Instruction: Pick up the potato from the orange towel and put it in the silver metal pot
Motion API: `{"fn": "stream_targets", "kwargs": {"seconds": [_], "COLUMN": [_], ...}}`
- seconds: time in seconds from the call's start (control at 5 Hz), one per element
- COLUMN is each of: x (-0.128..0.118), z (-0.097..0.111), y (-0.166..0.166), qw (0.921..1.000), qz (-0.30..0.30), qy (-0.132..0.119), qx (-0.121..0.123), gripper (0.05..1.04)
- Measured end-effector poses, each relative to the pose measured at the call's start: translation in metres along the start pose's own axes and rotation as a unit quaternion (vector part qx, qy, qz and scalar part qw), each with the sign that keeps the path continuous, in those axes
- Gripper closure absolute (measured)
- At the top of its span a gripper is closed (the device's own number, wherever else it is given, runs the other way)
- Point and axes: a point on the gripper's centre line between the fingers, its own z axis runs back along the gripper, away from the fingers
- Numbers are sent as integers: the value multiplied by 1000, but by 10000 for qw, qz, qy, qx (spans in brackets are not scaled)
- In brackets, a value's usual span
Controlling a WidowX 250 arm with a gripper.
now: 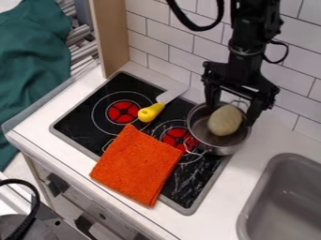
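Here's the black gripper (pixel 232 115), upper right in the frame, hanging down over the metal pot (pixel 231 149), its two fingers spread well apart and nothing clamped between them. Down inside the pot sits a pale, potato-like object (pixel 224 121), right under the gripper, between the two fingers as seen from here. The pot, wire handles at its rim, stands at the right side of the black stovetop (pixel 81 115), just right of a red burner mark (pixel 177 137). Over to the left, near the centre, there's a yellow-handled knife (pixel 151 112), its pale blade angled toward the upper right, near the other red burner mark (pixel 123 111). And below that, an orange cloth (pixel 136 164) lies across the stovetop's front edge and onto the white counter (pixel 210 220). Lower right, a grey sink (pixel 256 199); upper left, dark green fabric (pixel 31 70); tiled wall (pixel 169 40) behind.
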Motion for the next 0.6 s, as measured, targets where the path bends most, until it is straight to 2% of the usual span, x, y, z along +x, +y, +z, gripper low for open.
{"fn": "stream_targets", "kwargs": {"seconds": [0.4, 0.6], "x": [-13, -15], "z": [-3, -1], "y": [7, 5], "qw": [9996, 9997], "qz": [198, 67], "qy": [177, 242], "qx": [133, 38], "gripper": [75, 75]}}
